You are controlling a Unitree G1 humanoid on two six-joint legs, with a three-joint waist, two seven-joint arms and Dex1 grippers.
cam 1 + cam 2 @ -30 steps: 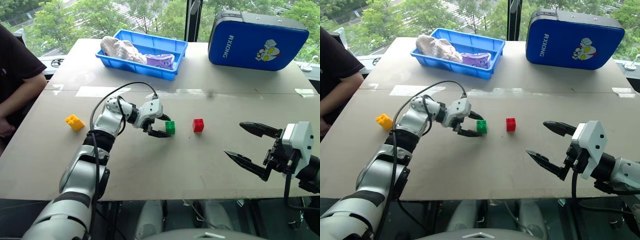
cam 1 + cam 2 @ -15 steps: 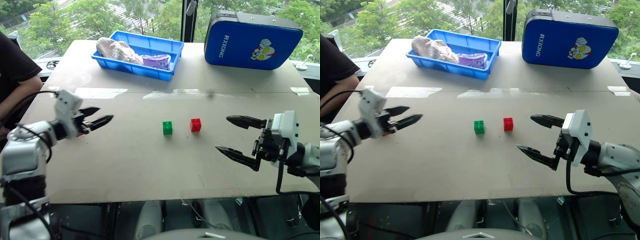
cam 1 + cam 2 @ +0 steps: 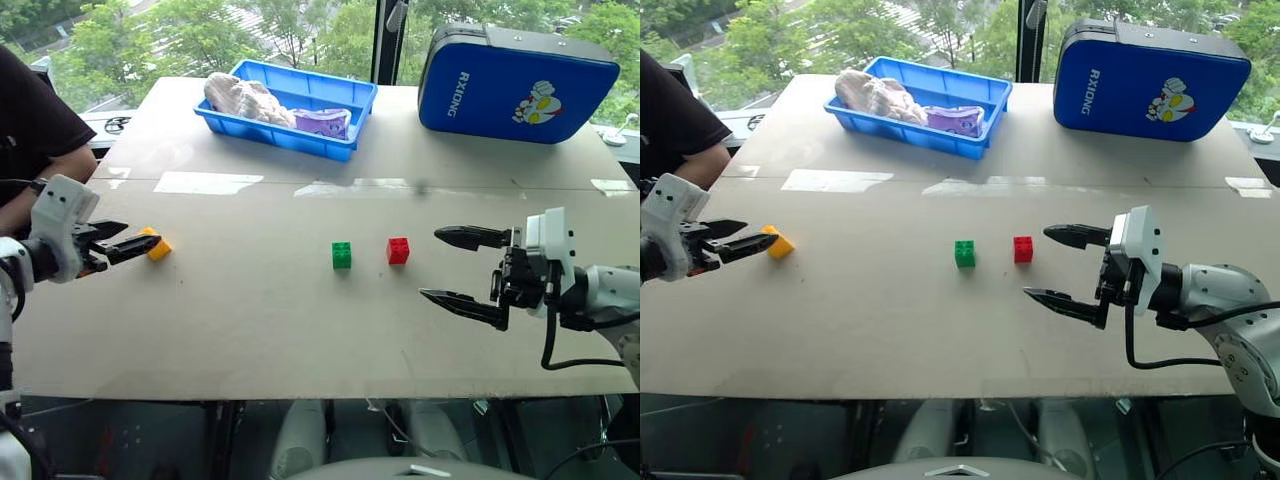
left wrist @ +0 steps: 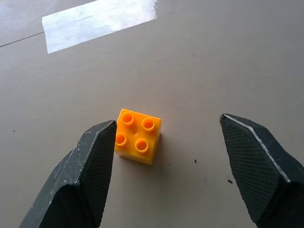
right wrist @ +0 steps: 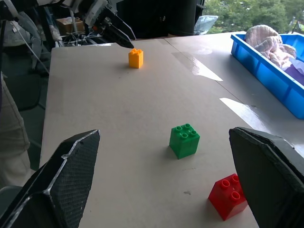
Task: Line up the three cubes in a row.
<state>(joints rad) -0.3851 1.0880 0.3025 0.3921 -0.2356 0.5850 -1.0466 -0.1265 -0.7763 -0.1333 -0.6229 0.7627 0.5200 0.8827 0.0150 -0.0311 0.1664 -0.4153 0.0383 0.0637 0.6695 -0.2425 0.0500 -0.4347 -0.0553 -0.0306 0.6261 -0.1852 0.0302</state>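
The yellow cube [image 4: 137, 136] sits on the table at the far left, between the fingers of my open left gripper [image 3: 141, 234]. It is close to one finger [image 4: 97, 156] and well apart from the other. The green cube [image 3: 342, 255] and the red cube [image 3: 398, 250] stand side by side at the table's middle, a small gap between them. My right gripper [image 3: 430, 264] hovers open just right of the red cube, pointing left, with nothing between its fingers.
A blue tray [image 3: 275, 138] holding cloth and a purple packet stands at the back. A blue case [image 3: 515, 85] lies at the back right. A person's arm [image 3: 40, 150] rests beside the table's left edge.
My left gripper left the green cube and swung far left to straddle the yellow cube. The green cube stays beside the red one. My right gripper edged slightly left.
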